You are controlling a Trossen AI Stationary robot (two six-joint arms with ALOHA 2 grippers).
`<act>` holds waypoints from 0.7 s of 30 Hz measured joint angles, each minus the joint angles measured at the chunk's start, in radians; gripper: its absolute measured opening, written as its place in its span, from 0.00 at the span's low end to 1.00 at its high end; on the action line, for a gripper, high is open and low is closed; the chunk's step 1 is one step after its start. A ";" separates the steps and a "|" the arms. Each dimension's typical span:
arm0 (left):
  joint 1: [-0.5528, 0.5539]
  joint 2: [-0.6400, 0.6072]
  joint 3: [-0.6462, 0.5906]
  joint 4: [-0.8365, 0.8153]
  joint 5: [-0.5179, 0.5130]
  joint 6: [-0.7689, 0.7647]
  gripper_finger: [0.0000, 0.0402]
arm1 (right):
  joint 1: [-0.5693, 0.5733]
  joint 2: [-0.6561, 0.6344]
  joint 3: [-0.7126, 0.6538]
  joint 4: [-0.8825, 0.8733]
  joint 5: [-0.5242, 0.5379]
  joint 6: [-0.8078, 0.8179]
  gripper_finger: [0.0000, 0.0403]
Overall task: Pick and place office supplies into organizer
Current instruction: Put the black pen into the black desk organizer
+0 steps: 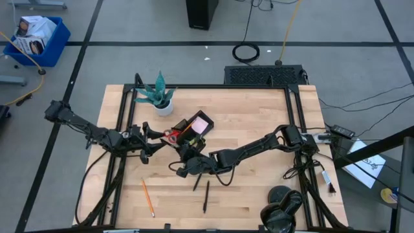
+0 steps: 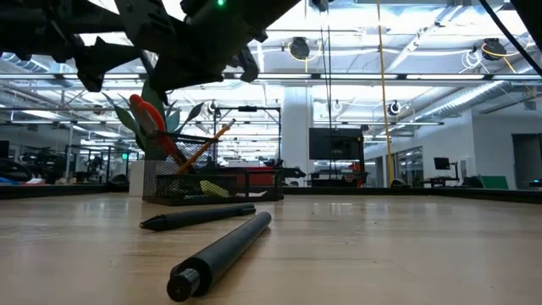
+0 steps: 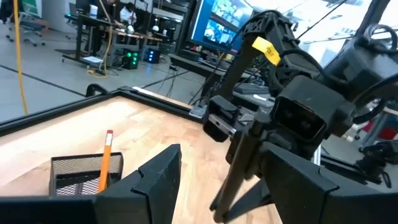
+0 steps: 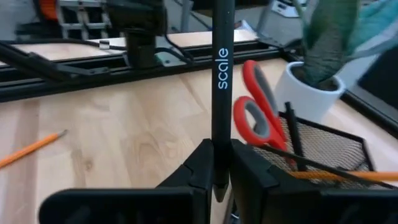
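Pen held upright beside the tray, ready to go in.

Left gripper (image 1: 150, 144) waits beside the black wire-mesh organizer tray (image 1: 194, 133), jaws partly open and holding nothing I can see. That tray already carries red-handled scissors (image 4: 258, 109), an orange pencil (image 3: 104, 162) and a pink square sticky pad (image 1: 200, 123). Right gripper (image 4: 216, 165), nearer the remaining work, has its jaws clamped on a slim black pen (image 4: 221, 74), long axis standing up; the tray lies just beyond it. Two more black pens (image 1: 206, 196) and an orange pencil (image 1: 147, 197) lie on the wooden table (image 1: 259, 116).
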 joint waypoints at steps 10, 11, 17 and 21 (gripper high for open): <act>0.043 0.106 0.000 0.094 0.038 -0.009 0.56 | -0.016 0.000 0.000 0.002 -0.050 0.008 0.07; 0.043 0.108 0.000 0.095 0.038 -0.010 0.56 | -0.016 0.000 0.000 0.002 -0.050 0.008 0.07; 0.043 0.107 0.000 0.122 0.049 -0.006 0.55 | -0.016 0.000 0.000 -0.033 -0.047 0.032 0.08; 0.043 0.108 0.000 0.102 0.049 -0.014 0.55 | -0.016 0.000 0.000 -0.022 -0.047 0.031 0.07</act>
